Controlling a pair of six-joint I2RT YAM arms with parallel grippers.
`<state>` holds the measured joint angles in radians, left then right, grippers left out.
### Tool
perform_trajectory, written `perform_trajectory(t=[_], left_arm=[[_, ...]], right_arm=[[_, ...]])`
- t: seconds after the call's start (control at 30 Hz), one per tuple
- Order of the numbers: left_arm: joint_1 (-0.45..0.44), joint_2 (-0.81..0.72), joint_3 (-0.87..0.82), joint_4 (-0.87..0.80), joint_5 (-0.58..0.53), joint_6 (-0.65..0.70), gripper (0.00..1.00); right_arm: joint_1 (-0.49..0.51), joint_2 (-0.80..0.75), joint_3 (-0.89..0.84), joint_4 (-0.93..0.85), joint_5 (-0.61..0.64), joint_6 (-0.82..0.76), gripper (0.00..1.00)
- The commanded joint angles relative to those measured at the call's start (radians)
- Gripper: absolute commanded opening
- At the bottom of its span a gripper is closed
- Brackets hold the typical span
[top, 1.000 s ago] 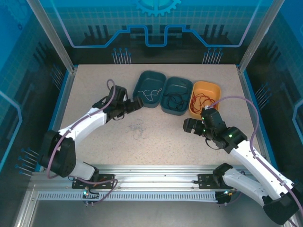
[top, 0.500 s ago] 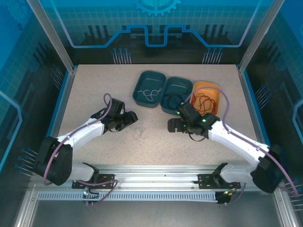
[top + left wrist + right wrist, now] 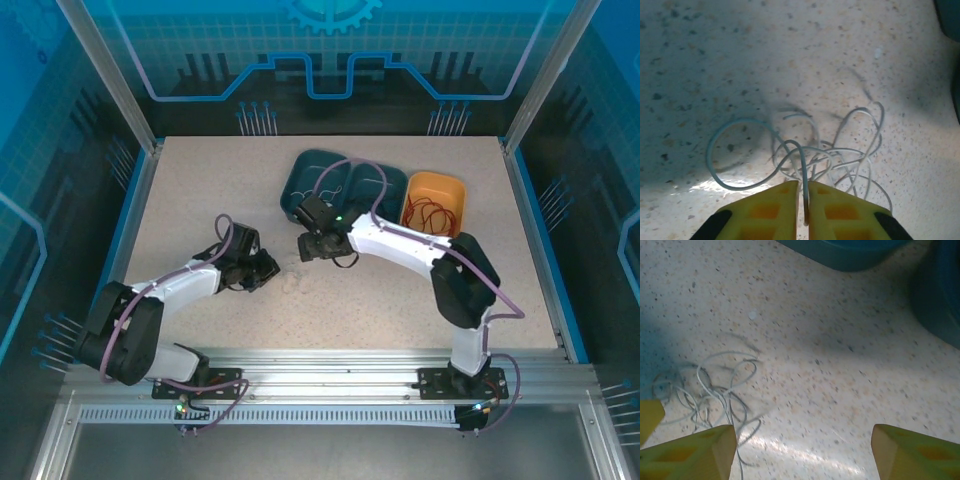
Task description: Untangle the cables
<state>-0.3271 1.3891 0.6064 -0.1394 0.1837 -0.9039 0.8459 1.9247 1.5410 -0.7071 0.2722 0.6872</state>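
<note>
Right arm swung inward, left arm pulled back, left jaws pinching white cable point(image 3: 804, 172), right jaws spread nearby

1. The left arm point(image 3: 185, 283) pulls back toward 6 o'clock, away from the teal tray point(image 3: 298, 180). Its wrist now sits low over the tabletop point(image 3: 200, 190), at 9 o'clock of the white cable point(image 3: 805, 160).
2. The left jaws, wide apart before, now pinch a strand of that cable.
3. The right arm point(image 3: 395, 240) swings from beside the orange tray point(image 3: 450, 185) at 3 o'clock across to the centre.
4. The right jaws narrow somewhat but still gape.
</note>
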Motion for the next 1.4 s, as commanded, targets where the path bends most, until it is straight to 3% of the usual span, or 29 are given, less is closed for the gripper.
perform_trajectory(t=[0.0, 0.67, 0.87, 0.97, 1.37], left_arm=[[0.011, 0.010, -0.015, 0.031, 0.036, -0.009, 0.07], [0.011, -0.020, -0.033, 0.055, 0.063, -0.015, 0.05], [0.012, -0.043, -0.036, 0.041, 0.046, -0.013, 0.05], [0.013, -0.059, -0.036, 0.021, 0.026, -0.004, 0.05], [0.057, -0.137, -0.018, -0.093, -0.078, 0.061, 0.01]], right_arm=[[0.021, 0.069, 0.095, -0.048, -0.033, -0.003, 0.70], [0.058, 0.340, 0.356, -0.094, -0.113, -0.018, 0.52], [0.049, 0.355, 0.329, -0.095, -0.107, 0.001, 0.32], [0.045, 0.323, 0.288, -0.083, -0.085, 0.012, 0.12], [0.022, -0.029, -0.066, -0.002, 0.064, 0.072, 0.06]])
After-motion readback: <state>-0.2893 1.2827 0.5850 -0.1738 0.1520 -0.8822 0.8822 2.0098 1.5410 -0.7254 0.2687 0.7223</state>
